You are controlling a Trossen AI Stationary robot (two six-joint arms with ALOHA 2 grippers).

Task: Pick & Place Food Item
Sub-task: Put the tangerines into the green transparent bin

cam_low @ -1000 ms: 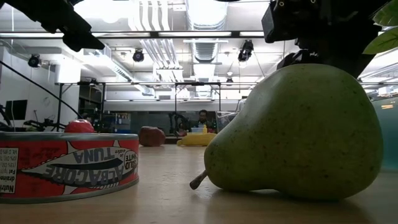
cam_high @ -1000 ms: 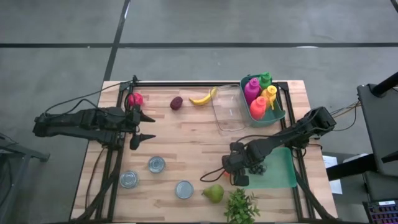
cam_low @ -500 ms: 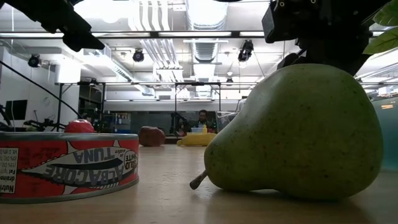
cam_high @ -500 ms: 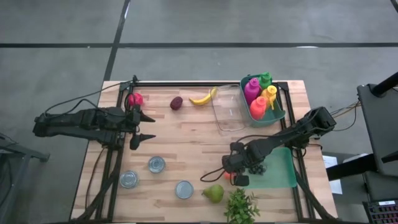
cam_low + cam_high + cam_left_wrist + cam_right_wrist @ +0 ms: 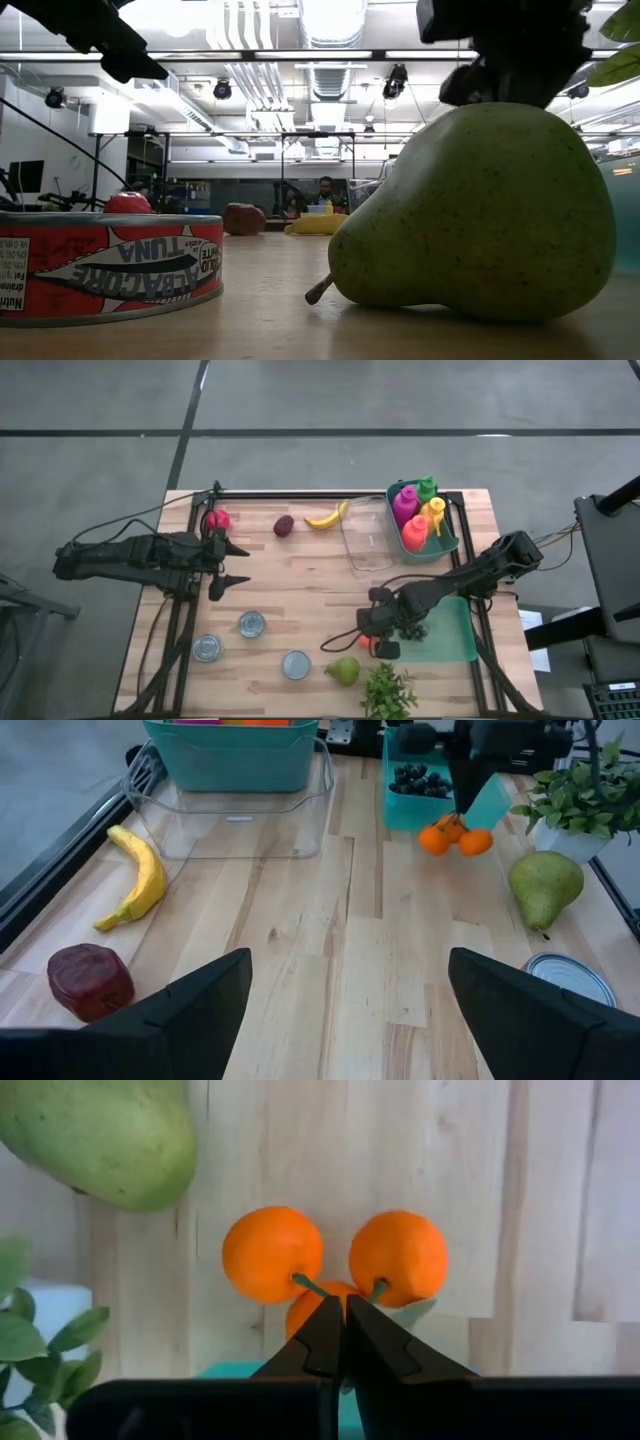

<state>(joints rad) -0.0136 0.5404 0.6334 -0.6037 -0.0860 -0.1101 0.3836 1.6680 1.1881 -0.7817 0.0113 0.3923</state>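
Right pincer [image 5: 340, 1342] is gripping the oranges [image 5: 335, 1265] by their stems, lifting just begun. Placing is pending. Left pincer [image 5: 232, 564] is hanging wide, idle, over the desk [image 5: 300, 600].

Right gripper [image 5: 342, 1342]: low over table front right, fingers pressed together, arm reaching in from right edge. Left gripper [image 5: 232, 565]: fingers spread wide, arm extended level over table left, idle

oranges [image 5: 455, 837] beside tray [image 5: 403, 800] | pear [image 5: 343, 670] near plant [image 5: 387, 691] | banana [image 5: 325, 517] beside clear bin [image 5: 365, 535]
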